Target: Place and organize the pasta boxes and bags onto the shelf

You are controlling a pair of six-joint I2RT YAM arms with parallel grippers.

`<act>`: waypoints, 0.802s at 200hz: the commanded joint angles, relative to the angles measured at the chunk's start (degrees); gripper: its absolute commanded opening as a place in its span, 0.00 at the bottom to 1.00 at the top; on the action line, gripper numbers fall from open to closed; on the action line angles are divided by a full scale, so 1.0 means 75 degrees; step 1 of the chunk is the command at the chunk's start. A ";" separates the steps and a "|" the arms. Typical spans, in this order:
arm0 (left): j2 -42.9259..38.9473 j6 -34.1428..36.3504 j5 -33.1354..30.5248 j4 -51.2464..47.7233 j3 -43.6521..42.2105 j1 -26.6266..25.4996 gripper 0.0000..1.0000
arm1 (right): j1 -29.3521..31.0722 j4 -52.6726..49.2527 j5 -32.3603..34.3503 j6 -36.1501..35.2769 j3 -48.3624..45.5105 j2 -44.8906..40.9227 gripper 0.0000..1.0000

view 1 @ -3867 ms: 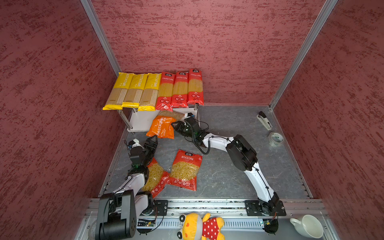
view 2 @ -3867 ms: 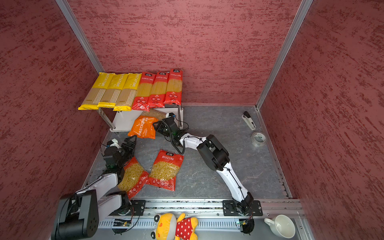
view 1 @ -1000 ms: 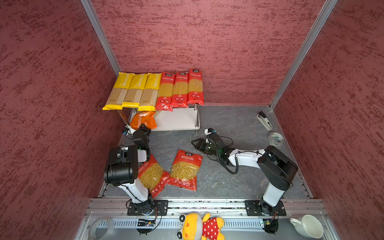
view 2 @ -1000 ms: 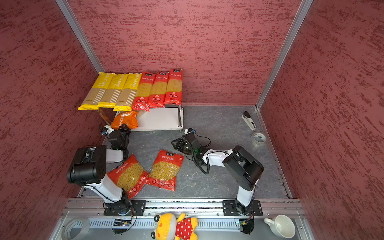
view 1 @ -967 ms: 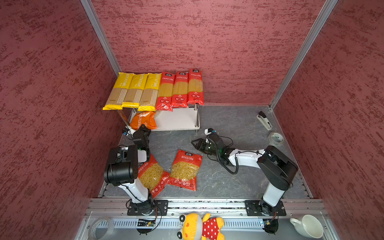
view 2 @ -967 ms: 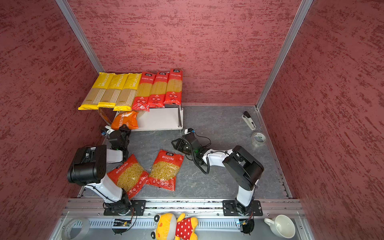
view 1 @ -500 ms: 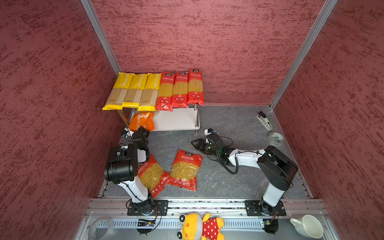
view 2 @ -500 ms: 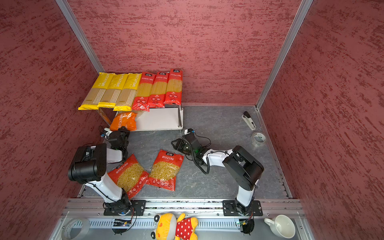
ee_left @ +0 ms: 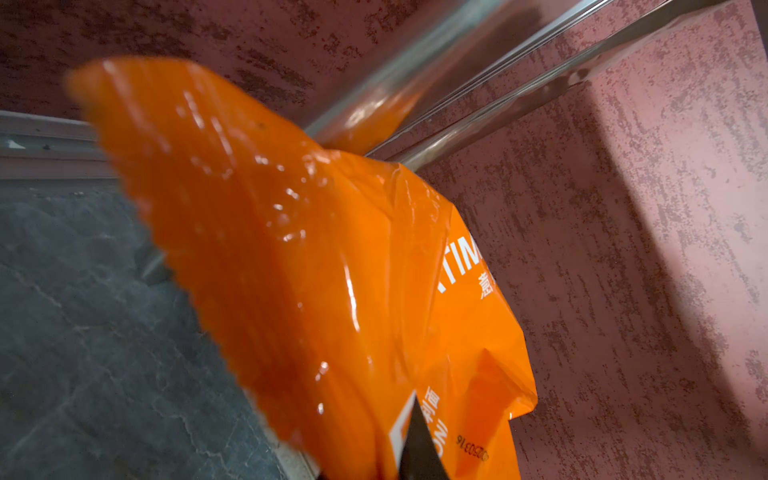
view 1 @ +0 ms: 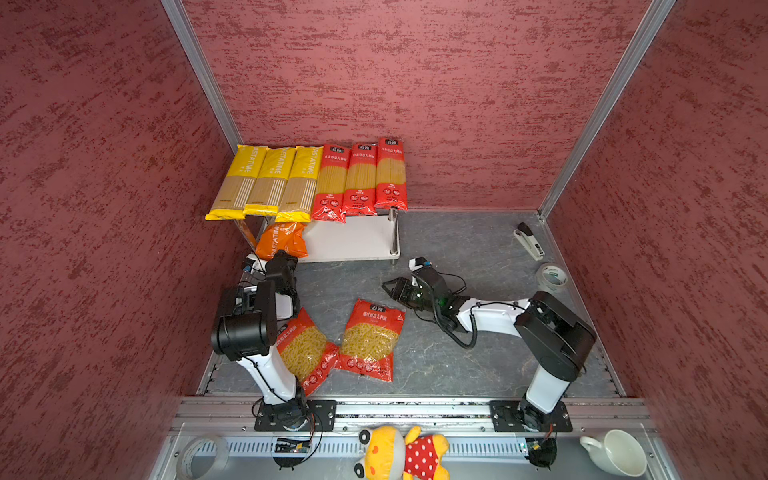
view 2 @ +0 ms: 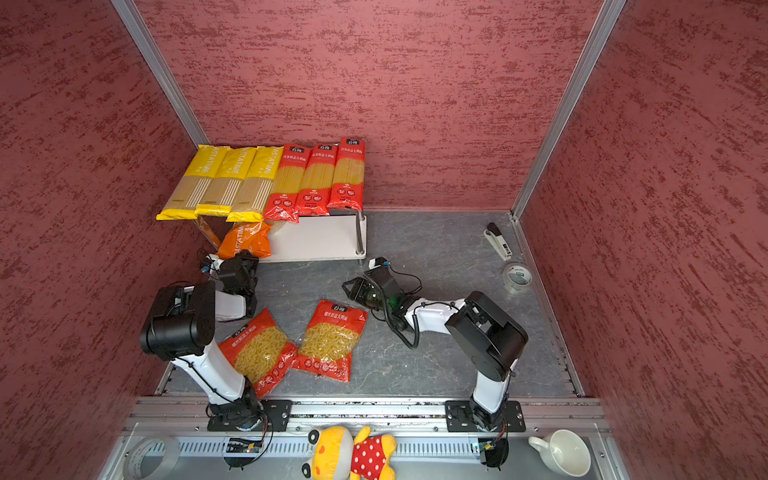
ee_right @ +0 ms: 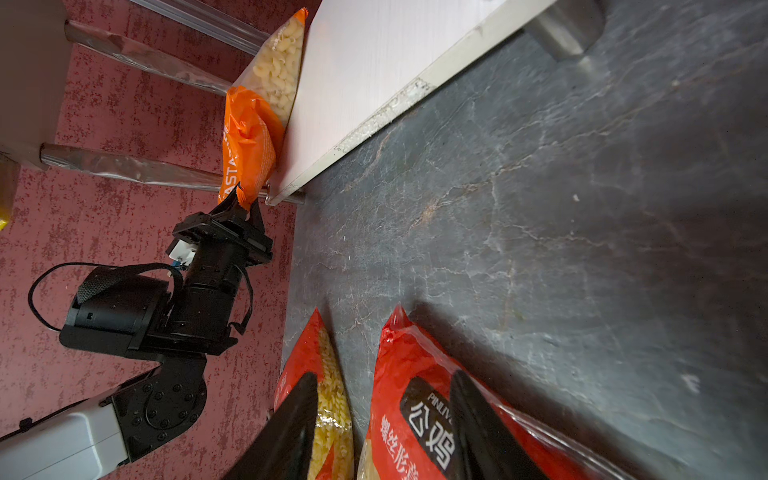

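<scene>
Three yellow pasta boxes (view 1: 266,183) and three red ones (view 1: 359,178) lie side by side on the shelf's top board. The orange bag (view 1: 281,240) (view 2: 245,241) rests on the left end of the shelf's lower board (view 1: 353,241). My left gripper (view 1: 284,255) (ee_right: 239,203) is shut on the bag's near edge; in the left wrist view the bag (ee_left: 316,270) takes up the middle of the frame. Two red bags (view 1: 370,336) (view 1: 305,351) lie flat on the floor. My right gripper (view 1: 392,286) (ee_right: 382,386) hovers open just beyond the middle red bag's (ee_right: 419,365) far edge, holding nothing.
A stapler (view 1: 528,242) and a tape roll (view 1: 551,276) sit by the right wall. A plush toy (view 1: 401,453), a mug (view 1: 615,453) and another tape roll (view 1: 203,457) lie in front of the arm rail. Red walls close in on three sides.
About four seconds ago my right gripper was at the orange bag by the shelf; it has since drawn back over the floor. My left gripper now holds that bag, nudged slightly further onto the lower board.
</scene>
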 commanded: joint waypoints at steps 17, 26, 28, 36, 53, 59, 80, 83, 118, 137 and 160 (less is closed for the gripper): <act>-0.0123 0.0195 -0.0393 -0.0441 0.0099 0.0049 0.06 | -0.0031 -0.0047 -0.0171 0.0153 0.0183 -0.0042 0.53; -0.0117 0.0076 -0.0352 -0.0463 0.0075 0.0221 0.06 | -0.0037 -0.0035 -0.0201 0.0154 0.0196 -0.0056 0.53; -0.0106 0.0054 -0.0309 -0.0448 0.0071 0.0260 0.06 | -0.0036 -0.0035 -0.0195 0.0154 0.0187 -0.0065 0.53; -0.0035 0.0032 -0.0115 -0.0405 0.0128 0.0390 0.06 | -0.0041 -0.0047 -0.0150 0.0150 0.0157 -0.0123 0.53; 0.0078 0.0087 0.0324 -0.0605 0.0371 0.0507 0.08 | -0.0034 -0.0058 -0.0050 0.0072 0.0061 -0.0192 0.53; 0.0111 0.0111 0.0474 -0.0735 0.0470 0.0518 0.09 | -0.0034 -0.0059 -0.0049 0.0062 0.0050 -0.0169 0.53; 0.0286 -0.0137 0.0962 -0.0969 0.0646 0.0530 0.14 | -0.0032 0.0019 -0.0151 0.0188 0.0066 -0.0055 0.53; 0.0311 -0.0185 0.0985 -0.0942 0.0625 0.0522 0.15 | -0.0031 0.0052 -0.0170 0.0224 0.0070 -0.0044 0.53; 0.0285 -0.0535 0.1198 -0.0959 0.0439 0.0494 0.26 | -0.0038 0.0061 -0.0156 0.0228 0.0022 -0.0117 0.54; 0.0171 -0.0634 0.1202 -0.1014 0.0331 0.0496 0.30 | -0.0037 0.0032 -0.0097 0.0161 -0.0039 -0.0161 0.54; -0.0027 -0.0632 0.1272 -0.1243 0.0244 0.0536 0.40 | -0.0034 0.0110 -0.0160 0.0256 -0.0050 -0.0121 0.54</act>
